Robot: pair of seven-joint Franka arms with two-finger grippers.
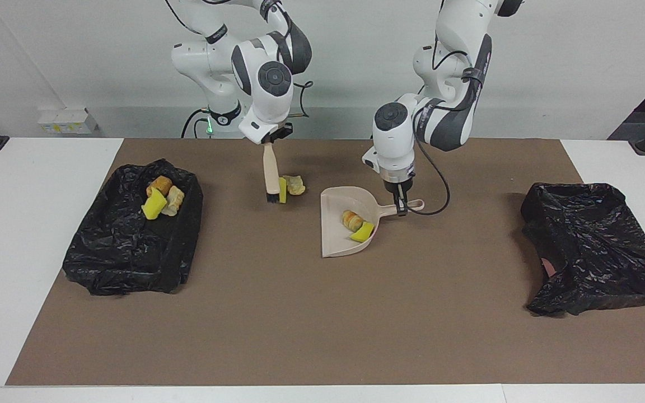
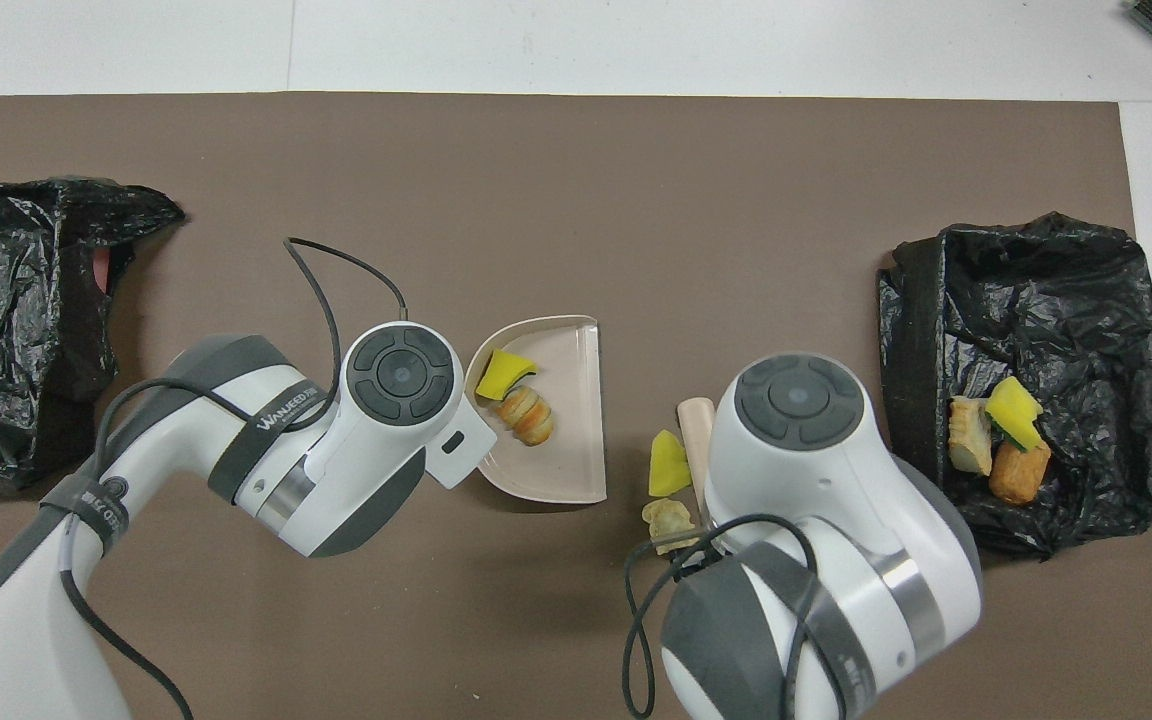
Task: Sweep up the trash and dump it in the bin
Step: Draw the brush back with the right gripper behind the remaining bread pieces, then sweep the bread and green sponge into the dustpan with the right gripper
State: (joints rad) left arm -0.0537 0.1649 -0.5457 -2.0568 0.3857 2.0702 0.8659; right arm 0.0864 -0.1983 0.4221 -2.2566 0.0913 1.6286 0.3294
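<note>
Two pincers clenched, left pincer (image 1: 401,208) on dustpan (image 1: 339,235), right pincer (image 1: 270,143) on brush (image 1: 271,173), "WANJEED" armband.

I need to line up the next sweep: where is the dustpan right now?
The dustpan sits mid-mat, its handle held by the left tool, with two trash pieces inside; the brush and two loose pieces are toward the right arm's end.
</note>
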